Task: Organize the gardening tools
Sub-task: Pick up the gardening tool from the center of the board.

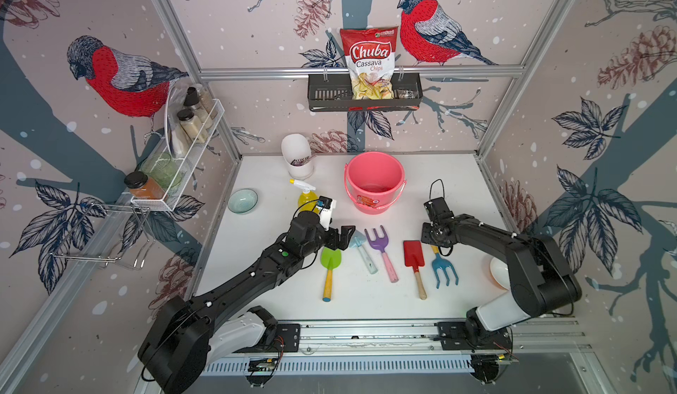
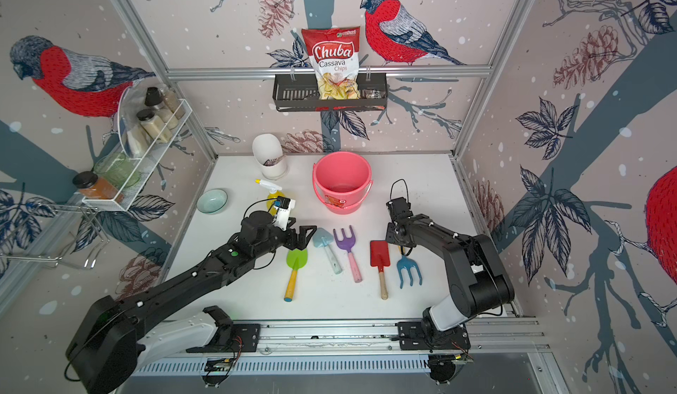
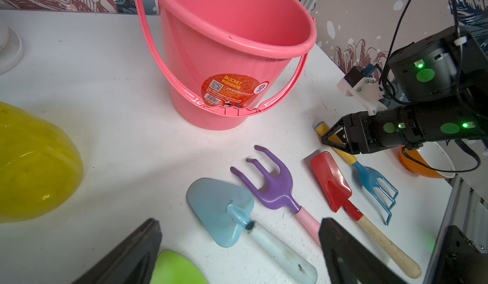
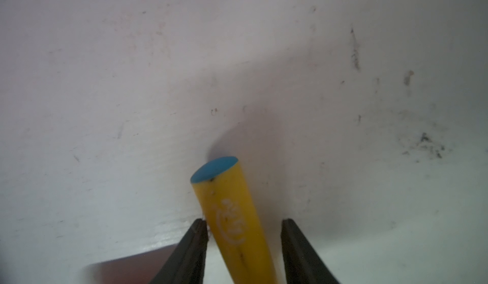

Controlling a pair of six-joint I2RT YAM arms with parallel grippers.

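Five gardening tools lie in a row on the white table in both top views: green shovel (image 1: 330, 258), light-blue shovel (image 1: 357, 242), purple fork (image 1: 377, 240), red shovel (image 1: 414, 253) and blue fork (image 1: 444, 271). The yellow spray bottle (image 1: 306, 196) stands behind my left wrist. My left gripper (image 3: 240, 221) hangs open above the light-blue shovel (image 3: 221, 211) and the green blade (image 3: 177, 269). My right gripper (image 4: 244, 243) is low at the table and straddles the blue fork's yellow handle (image 4: 232, 216). One finger (image 4: 195, 243) touches it; the other stands clear of it.
The pink bucket (image 1: 348, 176) stands upright behind the row, its handle folded down. A white cup (image 1: 297, 156) and a teal bowl (image 1: 242, 200) sit at the back left. An orange-and-white bowl (image 1: 499, 271) lies under my right arm. Wire racks hang on the left wall.
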